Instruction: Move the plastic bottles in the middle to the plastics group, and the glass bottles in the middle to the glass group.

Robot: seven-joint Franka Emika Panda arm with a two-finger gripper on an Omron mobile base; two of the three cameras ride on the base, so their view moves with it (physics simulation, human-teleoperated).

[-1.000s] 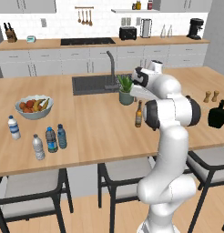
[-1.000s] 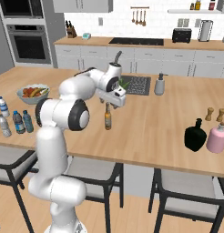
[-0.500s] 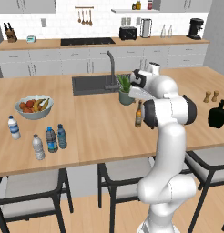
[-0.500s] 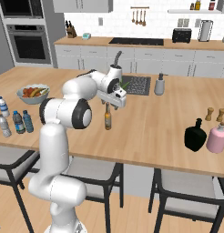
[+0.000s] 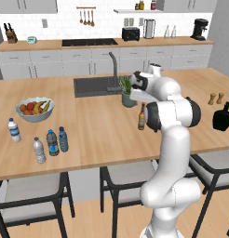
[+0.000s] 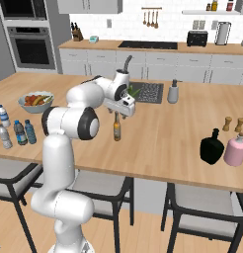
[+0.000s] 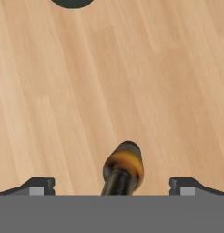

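Right now, by label:
Gripper: the gripper (image 7: 112, 186) points down at the wooden counter (image 5: 97, 125), jaws spread wide and holding nothing; its fingertips (image 7: 38, 185) stand well apart on either side of the amber bottle's top.
Amber glass bottle: the amber-brown bottle (image 6: 117, 127) stands upright mid-counter, directly under the hand, orange top (image 7: 124, 160) between the open fingers without touching them.
Dark water bottle: the dark bottle with blue label (image 5: 52, 142) stands upright near the counter's front left edge.
Pale blue bottle: the translucent blue bottle (image 5: 63, 139) is just beside the dark one, on its right.
Plastics group: the greyish ribbed bottle (image 5: 39, 150) stands just left of the dark one; the blue-capped bottle (image 5: 14, 130) is farther left, near the fruit bowl (image 5: 34, 109).
Glass group: the squat black bottle (image 6: 212, 146) sits at the far right, beside a pink bottle (image 6: 235, 149).
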